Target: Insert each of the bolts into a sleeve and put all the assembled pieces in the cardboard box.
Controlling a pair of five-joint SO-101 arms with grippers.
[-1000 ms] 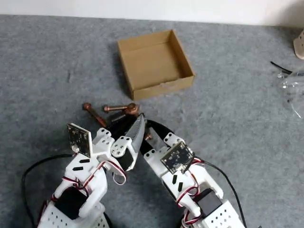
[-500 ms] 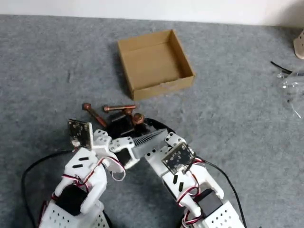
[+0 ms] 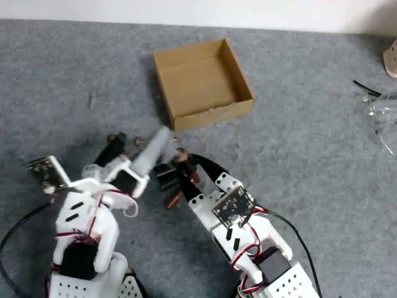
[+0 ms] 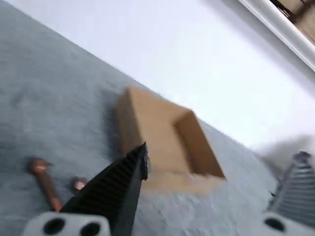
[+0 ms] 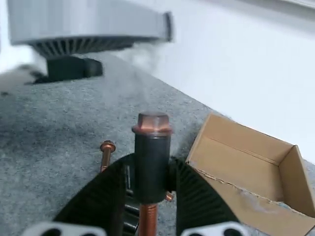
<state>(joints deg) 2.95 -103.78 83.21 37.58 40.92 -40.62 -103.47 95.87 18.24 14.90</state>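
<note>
At the 6 o'clock side of the cardboard box (image 3: 201, 81), an assembled piece is held upright by the right end effector (image 3: 184, 167). It is clamped on the black sleeve (image 5: 151, 157), with the head of the copper bolt (image 5: 152, 123) seated on top and the shank hanging out below. Only the sleeve is gripped, so the bolt could be shaken loose or tipped out if the piece is swung or tilted sharply on the way to the box. The hanging shank could also be caught on the near box wall if the piece is not lifted high enough, and the light box might then be pushed across the tabletop (image 3: 310, 155). The left end effector (image 3: 139, 139) is seen at about 9 o'clock of the held piece, its fingers spread wide apart and empty. A collision between the arms is judged possible. A loose bolt (image 4: 44, 183) lying nearby could be knocked away.
</note>
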